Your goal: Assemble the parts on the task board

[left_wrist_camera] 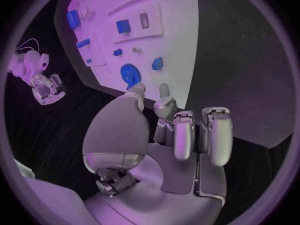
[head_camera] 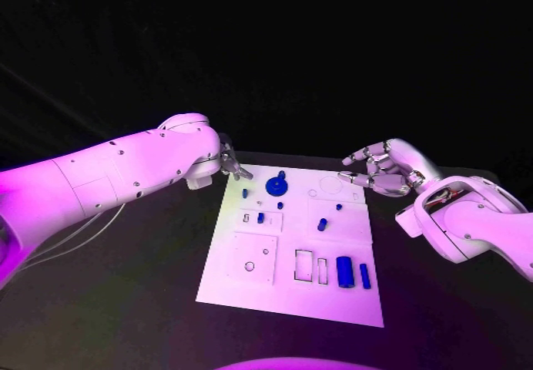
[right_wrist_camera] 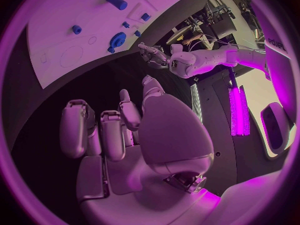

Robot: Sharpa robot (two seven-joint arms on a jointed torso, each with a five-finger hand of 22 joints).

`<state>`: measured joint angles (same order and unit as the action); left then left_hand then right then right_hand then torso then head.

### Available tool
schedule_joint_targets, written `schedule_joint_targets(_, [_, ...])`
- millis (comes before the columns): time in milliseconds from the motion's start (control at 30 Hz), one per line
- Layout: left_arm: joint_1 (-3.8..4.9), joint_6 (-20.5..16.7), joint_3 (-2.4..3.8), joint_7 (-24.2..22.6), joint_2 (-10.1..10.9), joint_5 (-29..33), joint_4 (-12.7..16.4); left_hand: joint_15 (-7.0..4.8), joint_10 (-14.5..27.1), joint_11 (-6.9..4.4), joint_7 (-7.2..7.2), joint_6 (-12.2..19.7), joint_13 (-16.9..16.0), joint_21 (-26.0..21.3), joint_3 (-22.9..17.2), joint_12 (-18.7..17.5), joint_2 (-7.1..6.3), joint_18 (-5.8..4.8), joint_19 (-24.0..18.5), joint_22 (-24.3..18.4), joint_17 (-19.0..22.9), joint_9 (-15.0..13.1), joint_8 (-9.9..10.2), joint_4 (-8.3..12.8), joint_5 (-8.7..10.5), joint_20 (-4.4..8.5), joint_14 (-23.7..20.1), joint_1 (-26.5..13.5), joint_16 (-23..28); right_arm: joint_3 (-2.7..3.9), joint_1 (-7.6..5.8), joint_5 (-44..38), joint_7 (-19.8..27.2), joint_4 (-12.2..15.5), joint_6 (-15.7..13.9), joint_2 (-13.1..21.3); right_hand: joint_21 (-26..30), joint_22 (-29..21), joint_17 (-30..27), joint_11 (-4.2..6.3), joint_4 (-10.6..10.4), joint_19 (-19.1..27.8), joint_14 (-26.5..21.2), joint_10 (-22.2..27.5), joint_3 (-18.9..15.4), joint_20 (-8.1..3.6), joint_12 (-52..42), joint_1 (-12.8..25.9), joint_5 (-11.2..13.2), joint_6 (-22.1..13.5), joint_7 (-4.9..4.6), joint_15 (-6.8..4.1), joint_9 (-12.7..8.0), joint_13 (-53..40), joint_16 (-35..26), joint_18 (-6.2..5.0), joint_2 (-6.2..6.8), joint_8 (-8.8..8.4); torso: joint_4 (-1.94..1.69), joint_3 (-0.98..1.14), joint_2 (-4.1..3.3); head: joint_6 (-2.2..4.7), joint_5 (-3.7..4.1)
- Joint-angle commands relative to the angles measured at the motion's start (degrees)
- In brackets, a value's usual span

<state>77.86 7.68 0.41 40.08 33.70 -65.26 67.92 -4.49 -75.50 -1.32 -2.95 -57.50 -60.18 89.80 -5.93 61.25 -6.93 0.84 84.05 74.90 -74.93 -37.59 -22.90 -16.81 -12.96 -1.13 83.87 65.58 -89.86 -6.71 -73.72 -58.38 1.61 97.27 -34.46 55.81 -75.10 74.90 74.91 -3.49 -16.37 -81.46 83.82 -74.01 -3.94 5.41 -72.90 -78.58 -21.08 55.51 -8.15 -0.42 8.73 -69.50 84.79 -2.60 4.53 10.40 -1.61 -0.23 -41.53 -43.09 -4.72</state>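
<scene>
The white task board (head_camera: 291, 287) lies in the middle of the black table. A blue gear (head_camera: 276, 183) sits near its far edge, and several small blue parts (head_camera: 322, 224) are spread over it. Two blue cylinders (head_camera: 346, 269) lie near the front right. My left hand (head_camera: 231, 164) hovers at the board's far left corner, just beside the gear (left_wrist_camera: 130, 75), holding nothing; its thumb and one finger reach out while the others curl. My right hand (head_camera: 381, 173) hangs off the far right corner, fingers apart and empty. The right wrist view shows the gear (right_wrist_camera: 117, 39) and my left hand (right_wrist_camera: 152, 54).
Black table (head_camera: 122, 308) surrounds the board on all sides. A recessed square plate (head_camera: 253, 257) and rectangular slots (head_camera: 304, 264) mark the board's front half. A thin cable (head_camera: 67, 235) runs under my left arm.
</scene>
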Motion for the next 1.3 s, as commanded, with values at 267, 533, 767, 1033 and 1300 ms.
schedule_joint_targets(267, [-0.98, 2.23, -0.20, -1.02, -1.90, 0.59, -2.40, 0.45, 0.06, 0.57, -0.39, -0.13, 0.11, -0.10, 1.58, 0.14, 0.58, -0.70, 5.61, 14.56, -15.07, 0.79, 0.79, -0.03, -0.12, -0.54, 6.13, -0.90, -0.14, 0.01, 0.04, -0.24, 0.57, 0.03, 0.13, -0.19, 0.20, 5.70, 5.68, 0.16, 0.02, 0.15, 3.89, 0.40, -0.29, -0.03, 0.19, 0.22, -0.29, 0.04, 0.15, -0.39, 0.00, 0.06, -0.13, -1.03, -0.11, 0.18, 0.05, 0.09, 0.02, -0.20, -0.03])
schedule_joint_targets(533, [-1.21, 3.76, -0.22, -0.83, -2.32, 0.83, -3.16, 0.49, 0.10, 0.60, -0.40, -0.47, 0.21, -0.12, 3.07, 0.21, 1.03, -0.69, 5.60, 14.53, -15.07, 1.34, 1.07, -0.02, -0.06, -0.62, 6.13, -2.00, -0.14, 0.01, 0.04, -0.21, 0.76, 0.09, -0.23, -0.15, 0.14, 5.75, 5.74, 0.16, 0.02, 0.10, 3.91, 0.34, -0.28, -0.03, 0.12, 0.23, -0.43, 0.02, 0.14, -0.39, 0.00, -0.01, -0.10, -1.01, -0.23, 0.19, -0.05, 0.08, 0.05, -0.54, 0.05])
schedule_joint_targets(767, [-1.25, 4.53, -0.23, -0.80, -2.53, 0.87, -3.26, 0.49, 0.13, 0.60, -0.38, -0.52, 0.24, -0.12, 3.26, 0.20, 1.10, -0.69, 5.59, 14.52, -15.07, 1.44, 1.12, 0.08, -0.09, -0.63, 6.13, -1.85, -0.14, 0.01, 0.04, -0.20, 0.79, 0.06, -0.24, -0.22, 0.13, 5.77, 5.72, 0.16, 0.02, 0.09, 3.90, 0.35, -0.27, -0.03, 0.13, 0.23, -0.46, 0.02, 0.14, -0.39, 0.00, -0.01, -0.12, -1.01, -0.26, 0.19, -0.01, 0.10, 0.10, -0.59, -0.05])
schedule_joint_targets(1033, [-1.29, 5.61, -0.30, -0.71, -2.73, 0.79, -3.47, 0.45, 0.07, 0.52, -0.29, -0.88, 0.12, -0.09, 3.64, 0.45, 1.51, -0.71, 5.63, 14.58, -15.07, 1.84, 1.24, 0.23, -0.17, -0.63, 6.13, -0.22, -0.14, 0.01, 0.04, -0.17, 0.83, 0.06, -0.20, -0.28, 0.13, 5.77, 5.72, 0.16, 0.02, 0.09, 3.90, 0.35, -0.27, -0.03, 0.13, 0.23, -0.46, 0.02, 0.14, -0.39, 0.00, -0.01, -0.12, -1.01, -0.26, 0.19, -0.02, 0.07, 0.08, -0.68, -0.03])
schedule_joint_targets(1300, [-1.43, 6.03, -0.39, -0.69, -2.95, 0.76, -3.66, 0.43, 0.03, 0.49, -0.27, -1.04, 0.09, -0.06, 3.72, 0.55, 1.83, -0.72, 5.66, 14.64, -15.07, 2.03, 1.30, 0.23, -0.19, -0.62, 6.13, 0.47, -0.14, 0.01, 0.04, -0.16, 0.84, 0.10, -0.16, -0.32, 0.14, 5.77, 5.79, 0.17, 0.04, 0.09, 3.92, 0.33, -0.26, -0.03, 0.10, 0.21, -0.57, 0.02, 0.15, -0.39, 0.00, -0.03, -0.08, -1.01, -0.31, 0.21, 0.00, 0.08, 0.07, -0.67, 0.01])
